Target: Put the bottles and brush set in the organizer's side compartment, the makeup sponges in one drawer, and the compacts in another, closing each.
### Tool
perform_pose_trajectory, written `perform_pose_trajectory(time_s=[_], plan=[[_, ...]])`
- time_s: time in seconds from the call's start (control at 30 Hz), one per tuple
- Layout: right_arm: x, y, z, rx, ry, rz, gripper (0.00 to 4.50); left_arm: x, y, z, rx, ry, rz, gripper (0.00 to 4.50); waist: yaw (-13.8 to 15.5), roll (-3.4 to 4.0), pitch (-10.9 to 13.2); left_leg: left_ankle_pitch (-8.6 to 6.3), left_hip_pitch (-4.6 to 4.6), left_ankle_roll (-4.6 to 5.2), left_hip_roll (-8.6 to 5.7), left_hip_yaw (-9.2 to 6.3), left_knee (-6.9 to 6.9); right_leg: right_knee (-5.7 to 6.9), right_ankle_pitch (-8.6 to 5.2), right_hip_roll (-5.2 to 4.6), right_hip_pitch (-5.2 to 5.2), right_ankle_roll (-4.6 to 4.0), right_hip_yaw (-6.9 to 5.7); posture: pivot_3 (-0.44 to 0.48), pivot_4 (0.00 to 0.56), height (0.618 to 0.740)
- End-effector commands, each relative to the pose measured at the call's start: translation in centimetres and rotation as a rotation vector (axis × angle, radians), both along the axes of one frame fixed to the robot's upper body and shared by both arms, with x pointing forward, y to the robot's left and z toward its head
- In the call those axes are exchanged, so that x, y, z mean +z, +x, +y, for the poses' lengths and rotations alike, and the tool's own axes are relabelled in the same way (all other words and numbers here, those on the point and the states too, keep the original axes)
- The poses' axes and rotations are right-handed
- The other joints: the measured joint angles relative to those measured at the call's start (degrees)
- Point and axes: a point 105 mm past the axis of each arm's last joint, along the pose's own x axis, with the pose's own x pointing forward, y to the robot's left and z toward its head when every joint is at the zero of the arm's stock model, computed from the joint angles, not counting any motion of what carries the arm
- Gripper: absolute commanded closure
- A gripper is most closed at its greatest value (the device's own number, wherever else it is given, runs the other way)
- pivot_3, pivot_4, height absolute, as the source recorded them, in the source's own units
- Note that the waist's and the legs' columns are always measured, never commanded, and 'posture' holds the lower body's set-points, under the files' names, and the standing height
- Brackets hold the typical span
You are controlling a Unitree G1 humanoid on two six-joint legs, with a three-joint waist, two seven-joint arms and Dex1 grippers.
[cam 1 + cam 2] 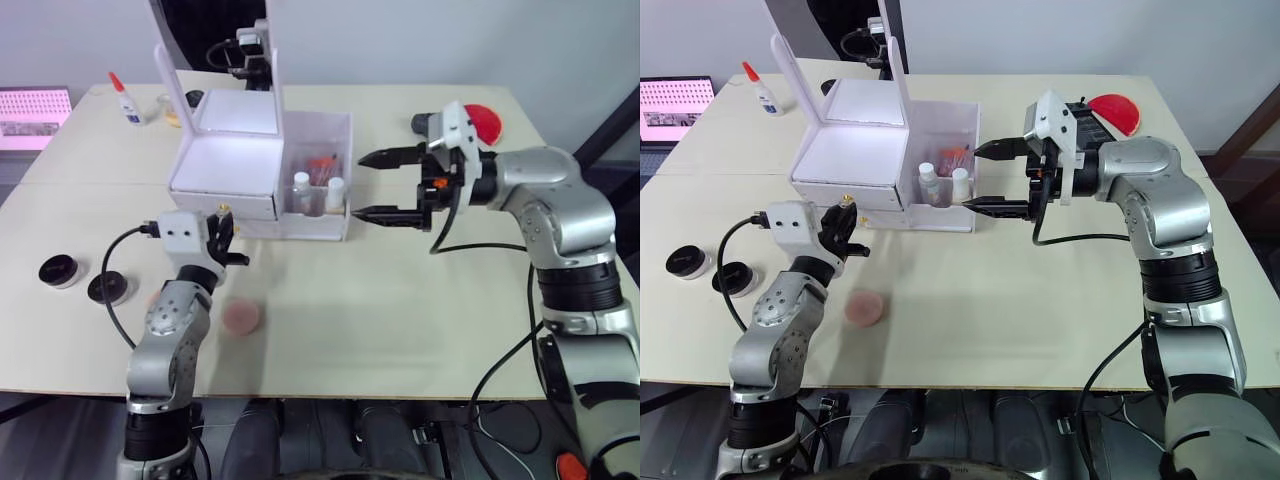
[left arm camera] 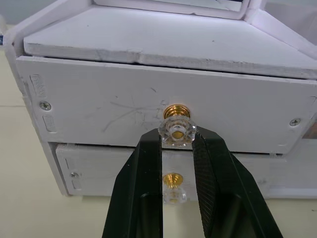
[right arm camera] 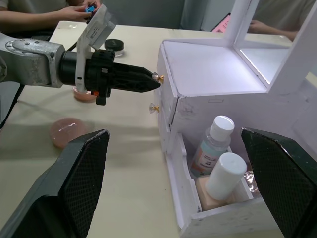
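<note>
My left claw (image 2: 177, 148) pinches the upper drawer's knob (image 2: 177, 131) on the organizer (image 1: 225, 165); it's small, hard and slick, and I grip its glass head. My right claw (image 1: 385, 186) hangs open beside the side compartment (image 1: 335, 225), 2 bottles (image 3: 215, 163) inside.

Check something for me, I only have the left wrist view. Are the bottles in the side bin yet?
Observer: Yes. The clear bottle and the beige bottle stand in the side compartment.
Operator: Left gripper is on the top drawer knob. Sponges?
Observer: Two makeup sponges lie on the table, in front of the organizer.
Operator: Right gripper?
Observer: The right gripper is open, beside the side compartment, holding nothing.
</note>
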Motion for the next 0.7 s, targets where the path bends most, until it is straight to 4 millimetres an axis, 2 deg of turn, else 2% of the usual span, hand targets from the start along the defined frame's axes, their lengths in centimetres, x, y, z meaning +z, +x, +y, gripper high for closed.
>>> perform_pose_trajectory(time_s=[0.03, 0.2, 0.47, 0.7], plan=[[1.1, -0.3, 0.4, 0.022, 0.012, -0.049, 0.00, 1.5, -1.0, -0.5, -0.028, 0.002, -0.071, 4.18, 0.10, 0.00, 0.00, 0.00, 0.00, 0.00, 0.00, 0.00, 0.00, 0.00, 0.00, 0.00, 0.00, 0.00, 0.00, 0.000, 0.150, 0.740], [1.0, 0.5, 1.4, 0.016, 0.042, -0.002, 0.00, 1.0, -4.2, 0.0, -0.072, 0.020, -0.056, 4.18, -0.19, 0.00, 0.00, -0.03, 0.00, 0.02, 0.01, 0.01, -0.04, -0.02, -0.01, -0.02, -0.03, -0.01, 0.00, 0.000, 0.150, 0.740], [0.3, 0.5, 2.0, 0.058, 0.037, 0.022, 0.00, -0.2, -8.2, 0.5, -0.036, 0.010, 0.014, 4.18, 0.05, -0.01, 0.00, -0.04, -0.19, 0.01, -0.01, 0.01, 0.08, -0.10, -0.01, -0.05, -0.12, -0.03, 0.00, 0.000, 0.150, 0.740], [-0.2, 0.6, 3.0, 0.100, 0.050, 0.047, 0.00, -0.8, -10.2, -0.2, -0.042, -0.004, 0.055, 4.18, -0.73, -0.02, -0.01, -0.04, -0.53, 0.03, 0.00, 0.03, 0.11, -0.08, 0.01, -0.05, -0.47, -0.06, 0.00, 0.000, 0.150, 0.740]])
